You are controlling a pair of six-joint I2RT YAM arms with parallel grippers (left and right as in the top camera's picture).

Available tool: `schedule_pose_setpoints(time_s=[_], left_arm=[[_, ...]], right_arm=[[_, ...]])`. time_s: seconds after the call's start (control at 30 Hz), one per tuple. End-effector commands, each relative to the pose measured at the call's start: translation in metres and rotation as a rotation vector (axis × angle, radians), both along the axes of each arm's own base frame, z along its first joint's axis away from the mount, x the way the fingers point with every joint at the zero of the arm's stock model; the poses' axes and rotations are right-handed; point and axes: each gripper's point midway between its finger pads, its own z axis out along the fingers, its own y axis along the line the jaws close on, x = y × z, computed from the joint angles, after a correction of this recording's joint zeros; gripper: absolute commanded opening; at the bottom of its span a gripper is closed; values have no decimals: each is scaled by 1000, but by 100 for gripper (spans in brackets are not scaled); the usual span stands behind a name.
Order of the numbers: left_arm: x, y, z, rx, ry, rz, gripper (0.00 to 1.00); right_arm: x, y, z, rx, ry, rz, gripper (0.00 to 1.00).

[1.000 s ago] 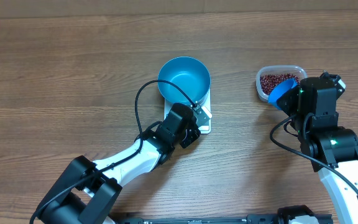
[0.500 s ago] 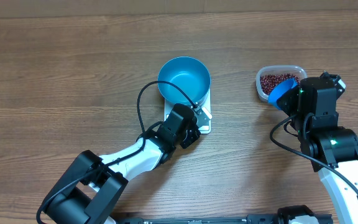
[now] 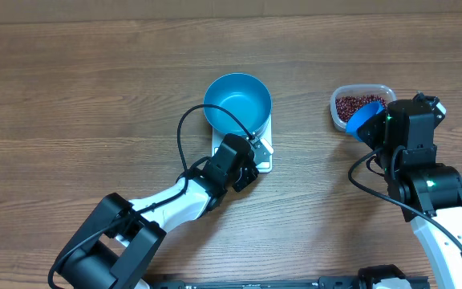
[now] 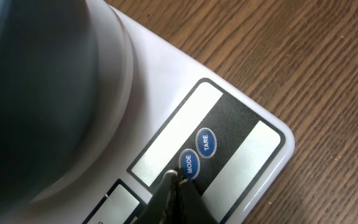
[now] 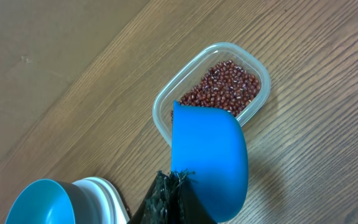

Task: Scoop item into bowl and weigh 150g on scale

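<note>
You are holding the small blue plastic scoop point(image 5: 209, 155) pinched in the right end effector point(image 5: 173, 180), the nearer one; dark red-brown beans point(image 5: 225, 84) are lying just beyond its rim.

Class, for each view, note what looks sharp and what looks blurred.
Left wrist view: the bowl looms blurred up close, while lettering on the scale reads sharp. Right wrist view: the beans are crisp. Overhead view: even light.
</note>
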Motion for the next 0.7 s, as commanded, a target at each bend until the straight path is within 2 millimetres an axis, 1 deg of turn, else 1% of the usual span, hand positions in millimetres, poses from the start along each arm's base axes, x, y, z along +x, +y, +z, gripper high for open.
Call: schedule_pose_setpoints(time_s=[0.0,0.53,0.67], left_arm=[[0,3,-6,21,2,-10,4],[4,5,-5,18,-8,1,4],[5,4,-8,20,-8,2,4]], right_arm=[[4,2,18,-1,-46,8,4],[4,2,18,-1,-46,8,4],[4,2,18,-1,-46,8,4]])
